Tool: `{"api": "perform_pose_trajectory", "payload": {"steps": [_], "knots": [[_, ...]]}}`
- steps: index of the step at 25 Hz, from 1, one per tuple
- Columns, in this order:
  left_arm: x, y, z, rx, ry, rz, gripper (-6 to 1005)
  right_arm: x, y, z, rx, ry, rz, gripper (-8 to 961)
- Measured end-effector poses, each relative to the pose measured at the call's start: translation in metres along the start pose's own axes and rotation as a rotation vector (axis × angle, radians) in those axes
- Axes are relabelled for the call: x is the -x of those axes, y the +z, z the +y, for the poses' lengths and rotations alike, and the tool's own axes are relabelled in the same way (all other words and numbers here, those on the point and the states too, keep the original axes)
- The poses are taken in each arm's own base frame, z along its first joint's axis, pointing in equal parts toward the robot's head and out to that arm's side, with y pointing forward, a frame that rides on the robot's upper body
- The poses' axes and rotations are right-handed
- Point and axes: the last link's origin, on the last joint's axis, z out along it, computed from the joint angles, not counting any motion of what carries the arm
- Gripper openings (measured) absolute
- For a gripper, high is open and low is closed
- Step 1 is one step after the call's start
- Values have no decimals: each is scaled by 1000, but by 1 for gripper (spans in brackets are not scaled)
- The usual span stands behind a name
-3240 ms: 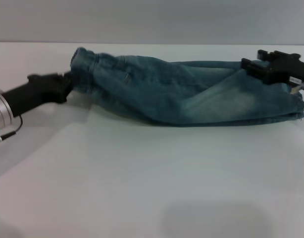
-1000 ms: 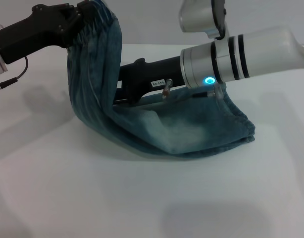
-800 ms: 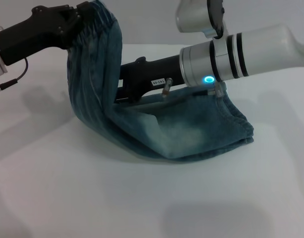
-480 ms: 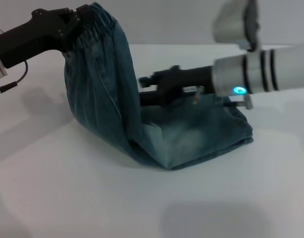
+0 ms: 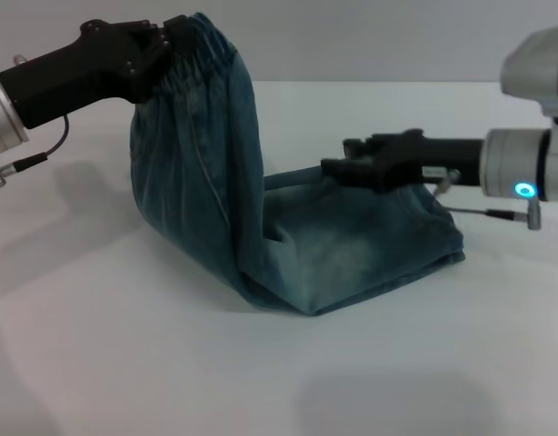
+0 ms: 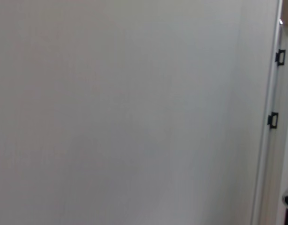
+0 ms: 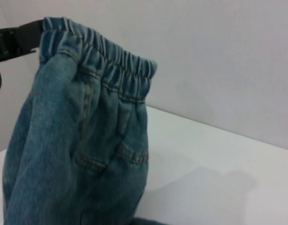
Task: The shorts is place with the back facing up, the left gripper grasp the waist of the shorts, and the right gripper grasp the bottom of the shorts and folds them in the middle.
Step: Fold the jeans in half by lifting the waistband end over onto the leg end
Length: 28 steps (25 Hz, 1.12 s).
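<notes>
The blue-green denim shorts (image 5: 352, 250) hang from their ruffled waist (image 5: 206, 50), held high at the left. My left gripper (image 5: 161, 50) is shut on the waist. The leg part lies on the table. The leg hems lie at the right end, in view. My right gripper (image 5: 335, 156) is open and empty, just above the leg part, right of the hanging cloth. The right wrist view shows the waist (image 7: 102, 56), a back pocket (image 7: 111, 159) and the left gripper (image 7: 12, 40). The cartoon print is hidden.
The shorts rest on a white table (image 5: 261, 381). A grey wall stands behind it. The left wrist view shows only a pale wall and a door edge with hinges (image 6: 274, 119).
My right gripper has stayed open and drawn back to the right, out from under the hanging cloth. My left gripper has carried the raised waist slightly to the right.
</notes>
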Motion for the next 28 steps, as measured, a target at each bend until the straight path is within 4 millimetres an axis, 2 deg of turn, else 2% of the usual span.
{"api": "perform_pose_trajectory", "payload": {"steps": [4, 9, 14, 23, 28], "knots": [[-3, 5, 3, 27, 4, 8, 35, -10, -5, 9, 57, 0, 20, 554], [-7, 12, 5, 49, 5, 8, 40, -21, 0, 29, 169, -40, 94, 554], [-9, 15, 6, 69, 10, 13, 44, -26, 6, 40, 225, -77, 145, 553], [-9, 14, 8, 78, 8, 14, 53, -9, 22, 53, 279, -131, 158, 552], [-9, 12, 10, 88, 5, 20, 58, 3, 35, 69, 350, -166, 174, 552]]}}
